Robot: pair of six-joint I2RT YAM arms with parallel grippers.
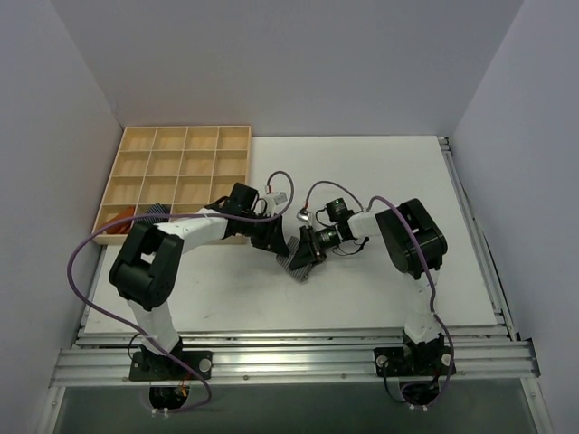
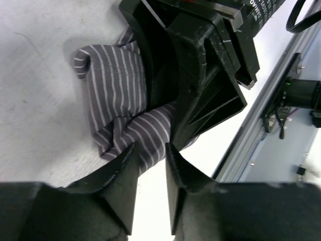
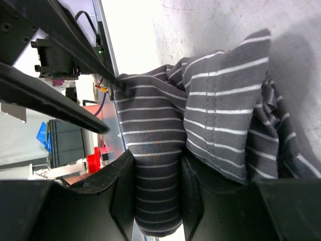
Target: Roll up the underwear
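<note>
A white table (image 1: 389,181) spreads below me. The underwear (image 3: 225,100), grey with thin white stripes, lies bunched between my two claws. My right claw (image 3: 158,175) is clamped on a fold that fills its gap. My left claw (image 2: 150,153) has its tips narrowly apart at the cloth's edge, and I cannot tell whether it grips. A wooden tray (image 1: 185,128) sits beyond my left claw.

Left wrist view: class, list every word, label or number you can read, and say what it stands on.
White lettering on the black housing at the top edge: cut off by the frame and too blurred to read.
On the underwear: stripes only, no text.
No other text shows in this view.
</note>
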